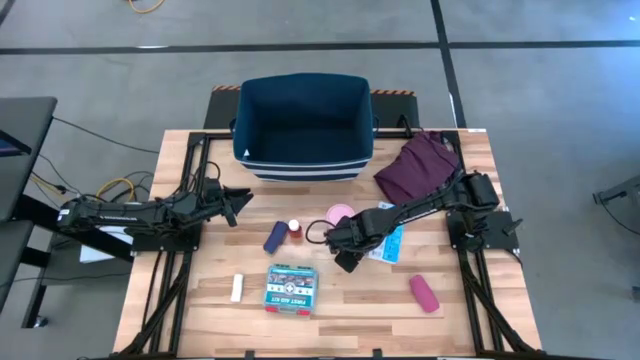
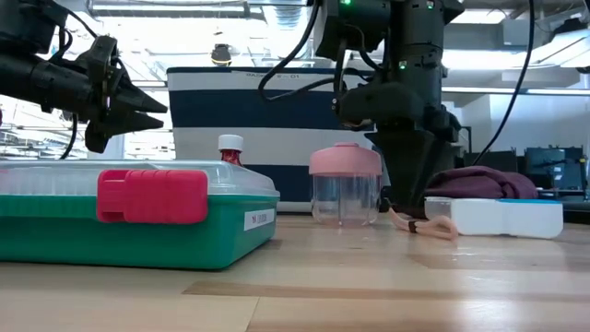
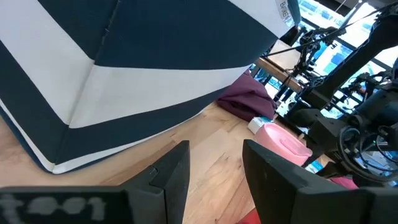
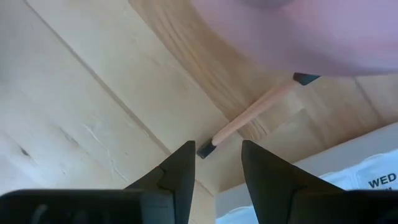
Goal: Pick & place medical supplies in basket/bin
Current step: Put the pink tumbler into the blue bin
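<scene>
arms: two, black, jointed | claw fingers [image 3: 171,177]: dark, flat, tapered | cables: black loops | indicator lights: green

The wooden table [image 1: 200,300] stands on a grey concrete floor [image 1: 560,110] crossed by dark lines, with a black and a yellow cable [image 1: 115,186] trailing off the table's left side and a coil of yellow cable [image 1: 145,5] at the far edge. A dark desk [image 1: 20,140] sits at the left. From table height, the room behind is bright, with windows [image 2: 28,138] on the left and dark monitors [image 2: 553,166] on the right.
</scene>
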Robot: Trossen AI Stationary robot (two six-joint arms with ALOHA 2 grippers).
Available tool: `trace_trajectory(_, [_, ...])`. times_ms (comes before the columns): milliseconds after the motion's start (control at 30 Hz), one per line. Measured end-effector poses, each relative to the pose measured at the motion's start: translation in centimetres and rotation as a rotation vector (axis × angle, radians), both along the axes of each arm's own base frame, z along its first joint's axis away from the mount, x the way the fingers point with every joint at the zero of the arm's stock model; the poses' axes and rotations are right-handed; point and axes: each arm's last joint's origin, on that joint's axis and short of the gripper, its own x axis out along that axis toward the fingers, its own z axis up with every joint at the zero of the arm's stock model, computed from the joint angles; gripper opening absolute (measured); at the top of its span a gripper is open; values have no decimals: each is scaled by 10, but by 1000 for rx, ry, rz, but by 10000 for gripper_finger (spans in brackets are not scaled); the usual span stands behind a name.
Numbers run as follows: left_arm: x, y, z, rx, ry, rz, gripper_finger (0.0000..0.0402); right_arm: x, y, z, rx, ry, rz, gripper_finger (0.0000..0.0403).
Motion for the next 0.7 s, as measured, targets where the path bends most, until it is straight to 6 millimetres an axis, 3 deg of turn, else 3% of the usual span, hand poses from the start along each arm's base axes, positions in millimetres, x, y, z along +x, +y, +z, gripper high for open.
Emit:
trace_trajectory(167, [0, 0, 0, -2, 1, -18, 137, -1, 6, -1, -3, -1, -25, 125])
trace_trajectory(433, [0, 0, 0, 9, 7, -19, 137, 2, 12, -26, -7, 64, -34, 125])
trace_trajectory(700, [0, 0, 0, 10, 8, -20, 137, 6, 9, -26, -16, 32, 8, 123])
